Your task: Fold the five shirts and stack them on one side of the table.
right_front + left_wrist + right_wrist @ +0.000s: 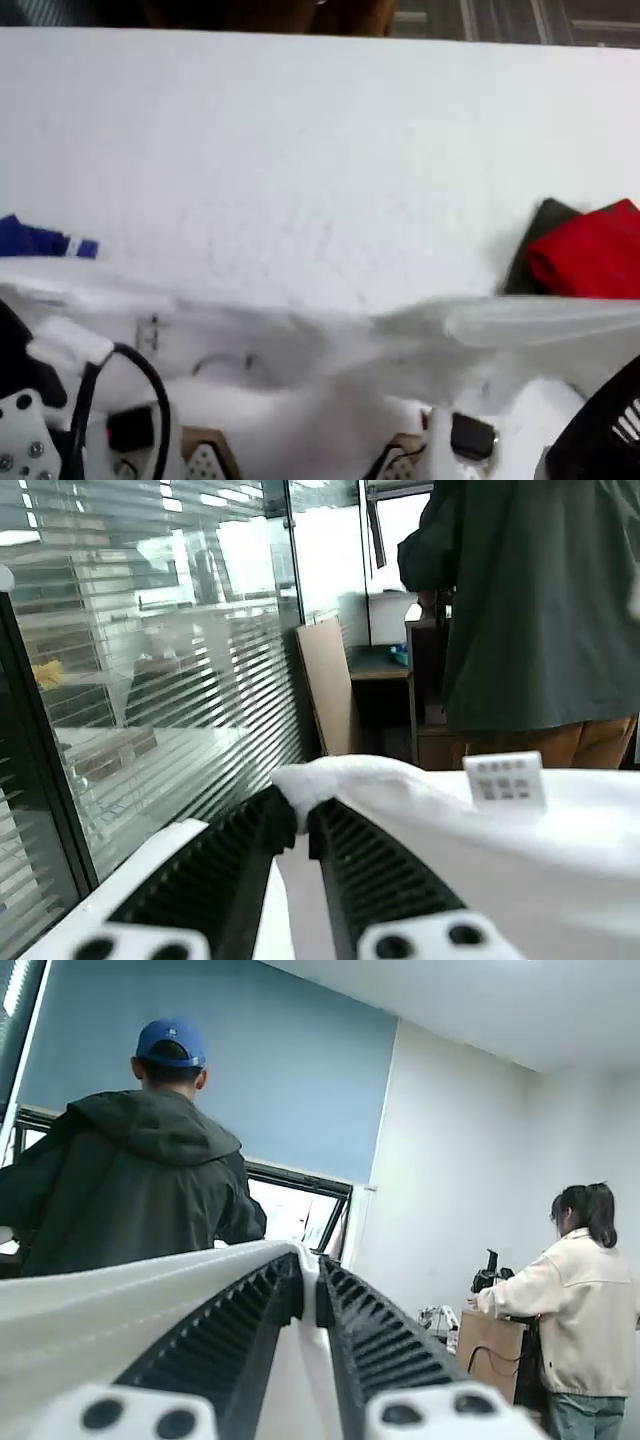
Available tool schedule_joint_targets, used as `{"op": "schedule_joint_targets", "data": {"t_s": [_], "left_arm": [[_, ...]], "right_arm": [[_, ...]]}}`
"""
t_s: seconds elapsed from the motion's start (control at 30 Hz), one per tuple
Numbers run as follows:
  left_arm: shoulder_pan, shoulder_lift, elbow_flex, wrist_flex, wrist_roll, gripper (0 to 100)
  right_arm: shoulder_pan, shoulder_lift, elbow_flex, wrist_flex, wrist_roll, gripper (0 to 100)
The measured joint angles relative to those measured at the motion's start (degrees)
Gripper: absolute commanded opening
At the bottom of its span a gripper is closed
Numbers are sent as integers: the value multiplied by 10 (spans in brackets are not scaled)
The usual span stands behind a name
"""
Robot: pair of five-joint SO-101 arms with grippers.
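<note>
The left gripper (300,825) is pinched tight on a fold of the white shirt (520,870). The cloth is squeezed between its black bumpy jaws. A small white label (505,780) sits on the shirt just beside the jaws. The right gripper (308,1295) is pinched on the white shirt too, and the cloth runs over one of its jaws.

In the high view the white shirt looks like a long blurry band stretched along the near side of the table (320,150). At the right edge a red shirt (590,255) lies on top of a dark shirt (535,235). At the left edge a bit of blue cloth (40,240) pokes in. These two sides are well apart, with the wide white tabletop between them, reaching to the far edge.
</note>
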Motion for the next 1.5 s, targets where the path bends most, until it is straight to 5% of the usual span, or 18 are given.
{"op": "schedule_joint_targets", "data": {"t_s": [0.33,0.97,1.5], "left_arm": [[0,77,78,-38,20,24],[45,338,135,-138,43,24],[46,677,136,-401,75,24]], "right_arm": [[-4,73,60,-10,-50,18],[-194,334,194,-67,-71,18],[-217,645,197,-259,-71,18]]}}
